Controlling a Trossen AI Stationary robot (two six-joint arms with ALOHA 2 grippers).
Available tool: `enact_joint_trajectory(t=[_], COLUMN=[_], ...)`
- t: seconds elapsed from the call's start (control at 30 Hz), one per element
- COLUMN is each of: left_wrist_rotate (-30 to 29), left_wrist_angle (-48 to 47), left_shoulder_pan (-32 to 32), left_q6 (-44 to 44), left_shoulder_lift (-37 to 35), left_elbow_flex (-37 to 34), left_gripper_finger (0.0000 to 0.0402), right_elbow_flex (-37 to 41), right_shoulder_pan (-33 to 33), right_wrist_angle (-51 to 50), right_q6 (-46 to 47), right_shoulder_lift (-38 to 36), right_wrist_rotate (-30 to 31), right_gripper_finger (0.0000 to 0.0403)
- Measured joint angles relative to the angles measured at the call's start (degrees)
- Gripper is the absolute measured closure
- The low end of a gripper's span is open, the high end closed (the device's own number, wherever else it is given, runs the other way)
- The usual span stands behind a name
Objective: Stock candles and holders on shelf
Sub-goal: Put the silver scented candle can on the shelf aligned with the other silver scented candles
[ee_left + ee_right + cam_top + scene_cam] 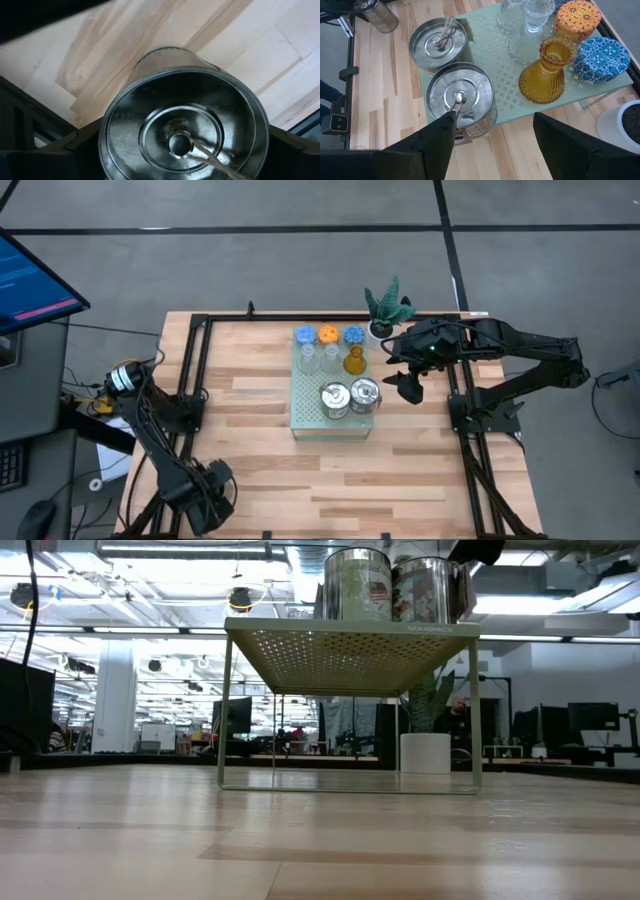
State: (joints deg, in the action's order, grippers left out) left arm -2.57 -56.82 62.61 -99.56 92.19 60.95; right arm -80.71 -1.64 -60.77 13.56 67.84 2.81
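Fingers of your left gripper (180,150) clasp the third tin (182,120) at the near left corner; right gripper (492,132) hangs released just right of the shelf (305,395), already stocked otherwise.

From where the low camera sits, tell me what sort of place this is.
Probably an open-plan robotics lab or workshop. Beyond the wooden table and the mint shelf, the room shows exposed ceiling ducts, rows of desks with monitors, and a person in the background.
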Motion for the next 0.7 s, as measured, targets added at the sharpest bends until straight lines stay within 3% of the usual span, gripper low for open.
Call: enact_joint_trajectory(t=[0.4, 0.7], left_wrist_rotate=[-4.8, -9.3], left_wrist_angle=[-3.0, -7.3], left_shoulder_pan=[-1.2, -6.0], left_q6=[0.3, 0.3], left_shoulder_lift=[-7.1, -16.8], left_elbow_flex=[0.0, 0.0], left_gripper_finger=[0.0049, 0.0049], right_elbow_flex=[0.0, 0.0], right_shoulder_pan=[0.0, 0.0], right_wrist_angle=[0.0, 0.0], right_q6=[0.0, 0.0], right_shoulder_lift=[0.0, 0.0], right_wrist_rotate=[0.0, 0.0], right_gripper_finger=[0.0147, 0.0147])
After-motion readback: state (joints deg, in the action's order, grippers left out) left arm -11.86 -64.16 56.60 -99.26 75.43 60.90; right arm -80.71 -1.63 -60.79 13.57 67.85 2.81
